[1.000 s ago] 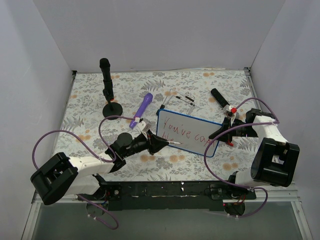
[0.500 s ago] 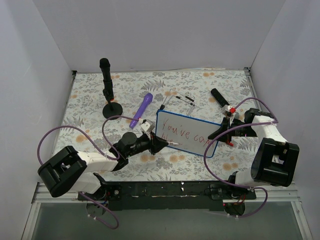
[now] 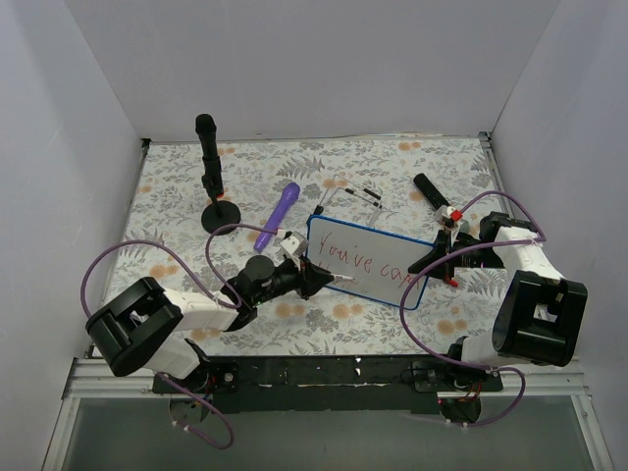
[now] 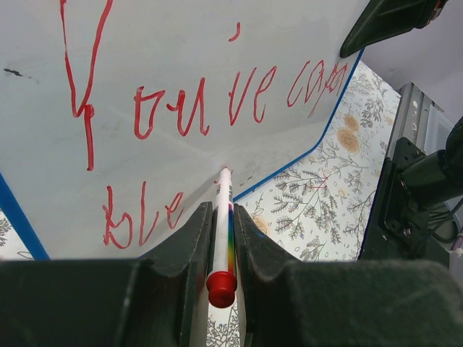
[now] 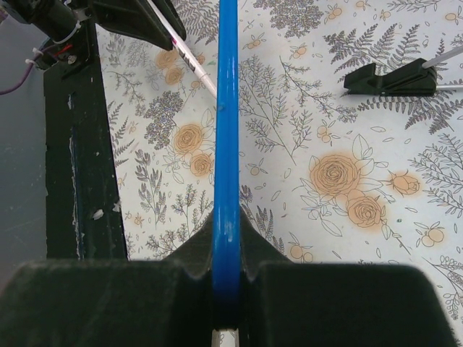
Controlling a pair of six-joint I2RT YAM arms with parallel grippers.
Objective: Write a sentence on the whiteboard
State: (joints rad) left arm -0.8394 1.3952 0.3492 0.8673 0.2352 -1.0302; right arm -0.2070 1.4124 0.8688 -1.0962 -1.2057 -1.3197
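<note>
Both grips are closed: our left end effector (image 4: pixel 223 214) clamps the red marker (image 4: pixel 221 242), tip against the whiteboard (image 3: pixel 381 287) right of the worktop's (image 3: pixel 177 196) centre, and our right end effector (image 5: pixel 226 242) pinches its blue rim. We judge that pen pressure could pivot the board and skew the sentence (image 4: pixel 195 108)

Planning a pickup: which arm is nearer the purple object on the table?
Left. The left arm sits just nearside of the purple object; the right arm grips the whiteboard's right edge.
</note>
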